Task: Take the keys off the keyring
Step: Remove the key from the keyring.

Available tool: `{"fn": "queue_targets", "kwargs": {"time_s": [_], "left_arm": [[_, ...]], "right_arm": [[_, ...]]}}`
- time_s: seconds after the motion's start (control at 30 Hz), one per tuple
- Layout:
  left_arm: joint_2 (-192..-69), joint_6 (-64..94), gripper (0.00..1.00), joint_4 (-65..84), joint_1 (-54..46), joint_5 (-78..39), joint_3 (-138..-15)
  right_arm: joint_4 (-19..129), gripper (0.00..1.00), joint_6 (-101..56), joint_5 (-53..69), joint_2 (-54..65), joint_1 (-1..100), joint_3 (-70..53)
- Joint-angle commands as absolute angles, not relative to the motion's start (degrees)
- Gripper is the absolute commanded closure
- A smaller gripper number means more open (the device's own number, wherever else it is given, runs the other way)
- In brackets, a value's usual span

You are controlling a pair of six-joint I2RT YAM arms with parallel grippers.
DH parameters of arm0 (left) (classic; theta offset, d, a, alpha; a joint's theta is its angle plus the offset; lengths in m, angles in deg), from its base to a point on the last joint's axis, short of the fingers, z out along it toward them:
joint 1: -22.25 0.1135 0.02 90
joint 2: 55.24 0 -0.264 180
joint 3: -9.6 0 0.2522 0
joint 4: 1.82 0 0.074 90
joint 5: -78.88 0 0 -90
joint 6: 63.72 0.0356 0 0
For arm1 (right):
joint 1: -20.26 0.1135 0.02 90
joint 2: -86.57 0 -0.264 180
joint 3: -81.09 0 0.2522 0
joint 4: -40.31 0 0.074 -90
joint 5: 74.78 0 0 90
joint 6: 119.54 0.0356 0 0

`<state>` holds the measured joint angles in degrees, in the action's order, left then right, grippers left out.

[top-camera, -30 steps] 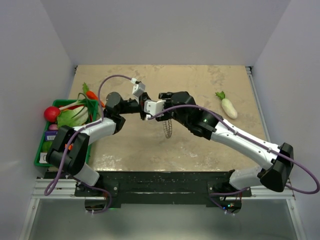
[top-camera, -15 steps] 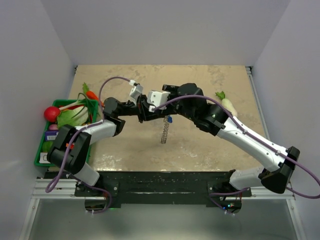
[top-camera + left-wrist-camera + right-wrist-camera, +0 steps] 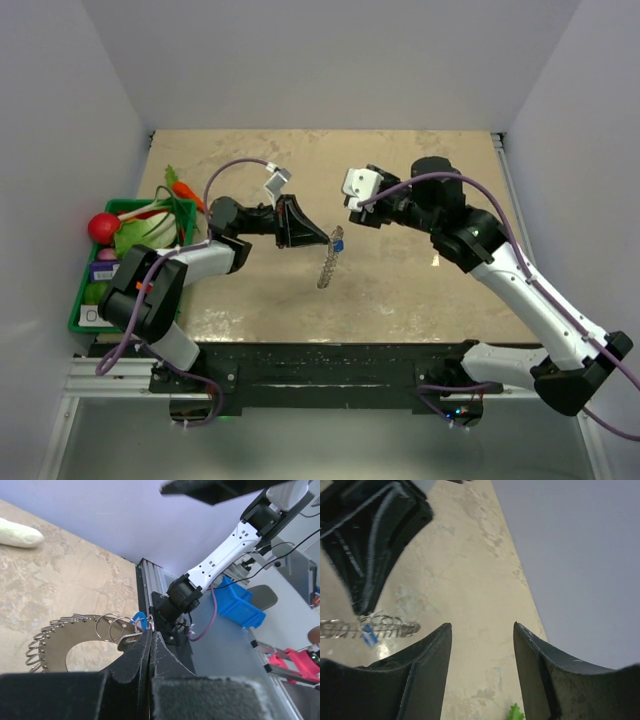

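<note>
Mottled beige desk (image 3: 420, 295) fills my top view, with a green plastic basket (image 3: 78, 305) of toy vegetables at its left edge. My left gripper (image 3: 151, 636) is clamped shut on the top of the grey coil-like metal keyring (image 3: 325, 268), which hangs over the middle of the desk. The small silver key with the bright blue head (image 3: 339, 243) sits on the loop just beside the fingertips. My right gripper (image 3: 481, 628) is off to the right, jaws parted and holding nothing.

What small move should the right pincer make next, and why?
Probably the right pincer should move in to the blue key and close on it. The left pincer is shut on the keyring, holding it up, with the key hanging beside that grip. The right pincer is open, empty and apart from both.
</note>
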<state>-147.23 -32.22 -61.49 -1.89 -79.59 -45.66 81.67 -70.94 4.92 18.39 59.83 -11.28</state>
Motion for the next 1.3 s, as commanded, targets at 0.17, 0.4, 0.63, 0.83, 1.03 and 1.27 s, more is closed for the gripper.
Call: {"fn": "queue_targets", "kwargs": {"time_s": [0.17, 0.4, 0.63, 0.83, 1.03, 1.27], "left_arm": [[-146.3, -36.6, 1.00, -93.7, -1.7, -79.8, -45.7], [-145.8, -36.7, 1.00, -94.1, -1.5, -79.9, -45.6], [-142.6, -30.0, 1.00, -86.2, -1.3, -80.5, -46.1], [-140.4, -25.0, 1.00, -79.7, -1.1, -80.7, -46.6], [-140.1, -23.9, 1.00, -77.9, -1.1, -80.6, -46.8], [-140.0, -22.2, 1.00, -76.3, -1.0, -80.5, -46.5]], "right_arm": [[83.4, 0.45, -68.7, -20.5, 20.6, 52.4, -1.2], [86.2, 0.41, -70.7, -26.6, 16.1, 52.4, -1.2], [82.7, 0.40, -68.6, -25.6, 15.6, 52.9, -1.3], [80.3, 0.42, -67.5, -24.3, 13.4, 53.2, -1.9], [80.9, 0.50, -66.8, -28.9, 12.1, 53.2, -3.5], [83.5, 0.64, -67.8, -31.5, 12.8, 54.4, -3.9]]}}
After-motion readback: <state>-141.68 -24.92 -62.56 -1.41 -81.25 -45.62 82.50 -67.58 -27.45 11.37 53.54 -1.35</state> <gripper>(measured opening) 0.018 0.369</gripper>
